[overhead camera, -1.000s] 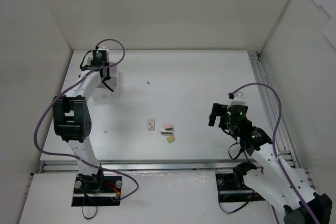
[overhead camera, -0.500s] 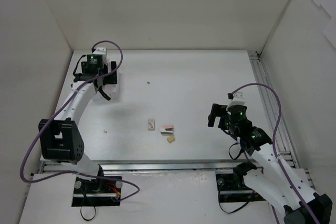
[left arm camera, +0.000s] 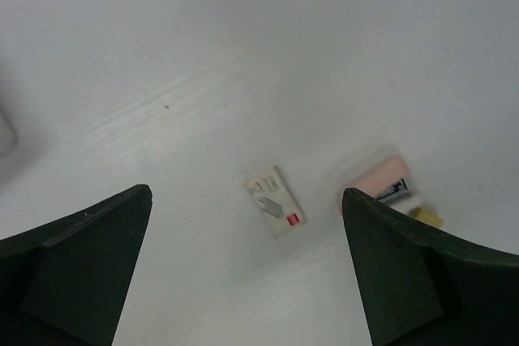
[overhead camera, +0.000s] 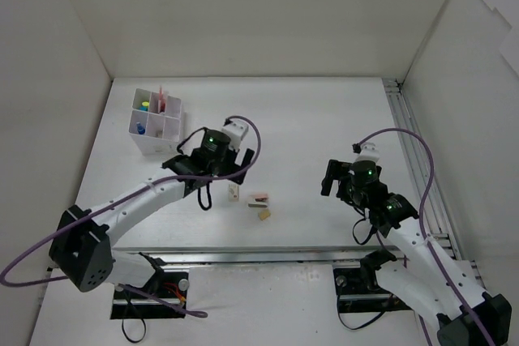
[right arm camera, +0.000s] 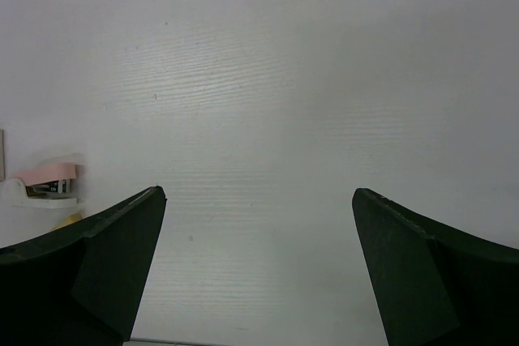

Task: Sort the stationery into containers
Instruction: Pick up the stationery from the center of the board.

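The white grid box (overhead camera: 156, 122) stands at the back left, holding a red pen (overhead camera: 160, 100), a yellow highlighter (overhead camera: 144, 106) and a blue item (overhead camera: 140, 129). Mid-table lie a white eraser (overhead camera: 233, 192) (left arm camera: 276, 202), a pink stapler (overhead camera: 259, 198) (left arm camera: 377, 177) (right arm camera: 47, 174) and a beige eraser (overhead camera: 263, 215) (left arm camera: 427, 216). My left gripper (overhead camera: 223, 185) (left arm camera: 246, 193) hovers open over the white eraser, which shows between its fingers. My right gripper (overhead camera: 331, 177) (right arm camera: 259, 191) hangs open and empty to the right of the erasers, pointing left at them.
White walls close in the table at the back and on both sides. A metal rail (overhead camera: 409, 151) runs along the right edge. A small dark speck (overhead camera: 229, 128) lies on the table behind the erasers.
My left gripper has opened and swung from the grid box at the back left to the middle, above the white eraser. The box now stands uncovered. The right arm has not moved.
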